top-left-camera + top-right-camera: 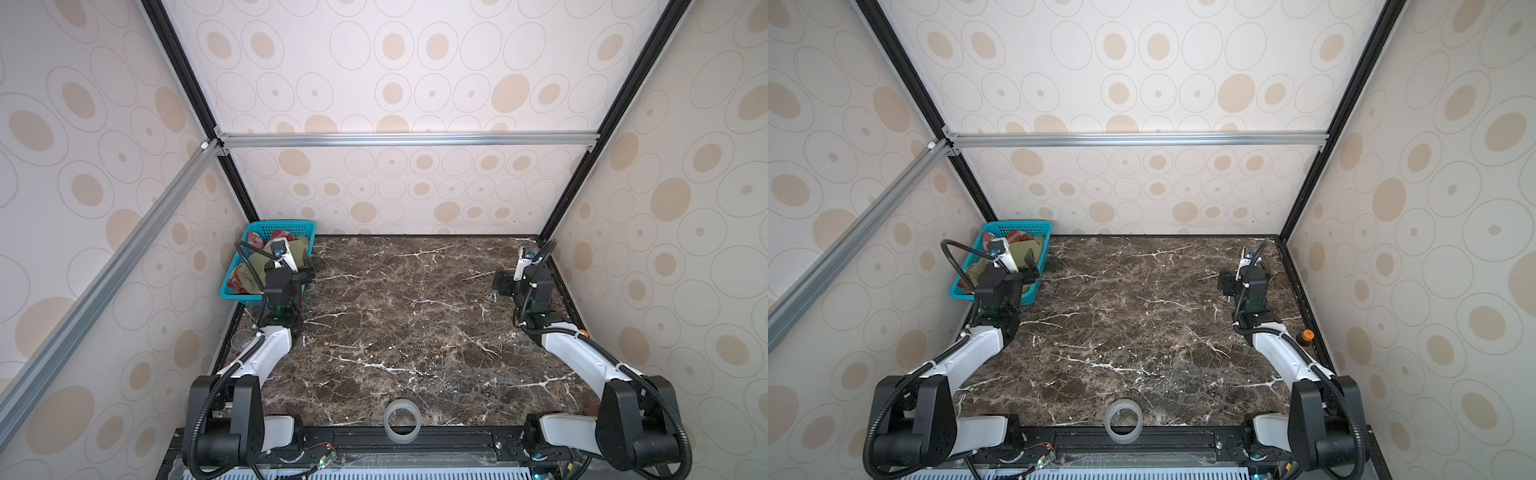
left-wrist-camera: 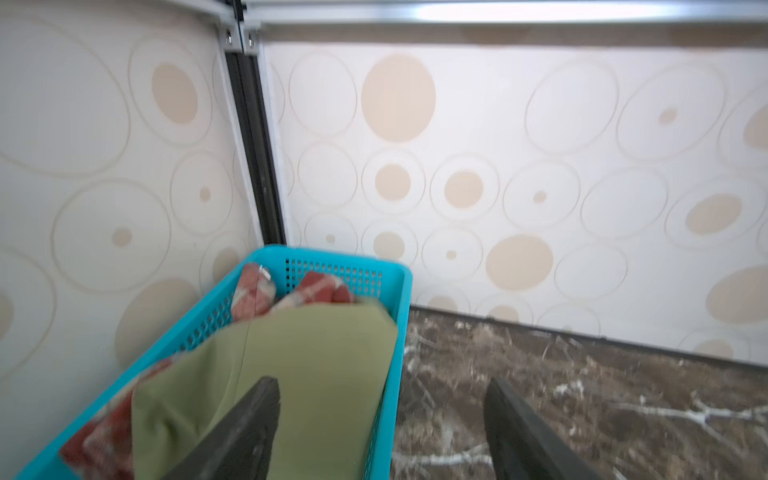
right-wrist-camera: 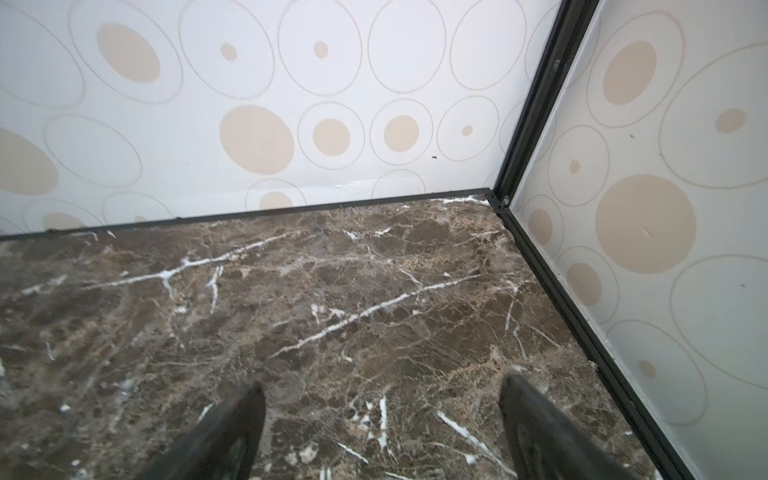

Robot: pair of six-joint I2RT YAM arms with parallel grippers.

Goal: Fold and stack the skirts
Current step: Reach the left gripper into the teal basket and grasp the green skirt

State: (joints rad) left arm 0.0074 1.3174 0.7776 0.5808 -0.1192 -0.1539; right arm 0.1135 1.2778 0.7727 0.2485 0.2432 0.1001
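We look down on a table (image 1: 415, 311) topped in dark brown marble with white veins, most of it bare. It is shut in on three sides by cream walls (image 1: 415, 62) printed with beige ovals and thin rings. Black posts stand in the far corners, a silver bar (image 1: 407, 139) crosses the back wall, and another runs along the left one.

A teal mesh basket (image 1: 286, 226) sits in the far left corner of the table, close to both walls. Both skirts are in it. The green skirt (image 2: 316, 365) lies on top, reaching up to the basket's rim on the table side. The plaid skirt (image 2: 253, 291) shows beneath it, bunched at the far end and again at the near end.

The left gripper (image 2: 380, 382) hangs at the basket's table side with its jaws well apart and nothing between them. In the wrist view one finger (image 2: 249, 424) lies over the green skirt and the other over bare marble. We cannot tell whether it touches the cloth.

The right gripper (image 3: 384, 382) is near the far right corner, well apart from the basket. It is wide open over bare table and holds nothing.

A clear tape roll (image 1: 402, 419) lies flat at the middle of the near edge. In a top view a small orange-capped bottle (image 1: 1306, 337) stands by the right wall, just beside the right arm.
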